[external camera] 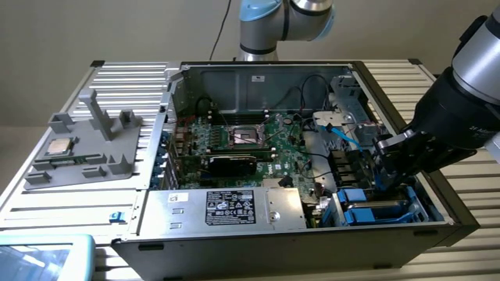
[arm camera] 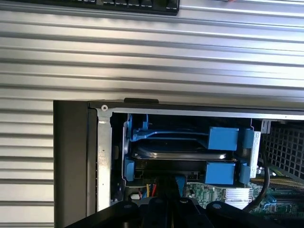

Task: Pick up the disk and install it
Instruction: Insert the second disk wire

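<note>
The disk [arm camera: 178, 155] stands on edge in the drive bay at the corner of the open computer case [external camera: 258, 249], seen edge-on with its blue carrier frame [arm camera: 223, 138] around it. In the exterior view the blue carrier [external camera: 373, 212] sits at the case's front corner on the exterior view's right. My gripper [external camera: 384, 175] hangs inside the case just above and behind that bay. Its black fingers [arm camera: 156, 209] are shut together, a short way from the disk's edge, and I see nothing between them.
A large silver box with a black-and-white label [external camera: 226, 208] fills the case's front. The motherboard [external camera: 250, 140] and a blue cable [external camera: 343, 137] lie behind the bay. A grey fixture holding a small square chip [external camera: 61, 146] stands on the ribbed metal table [external camera: 93, 199].
</note>
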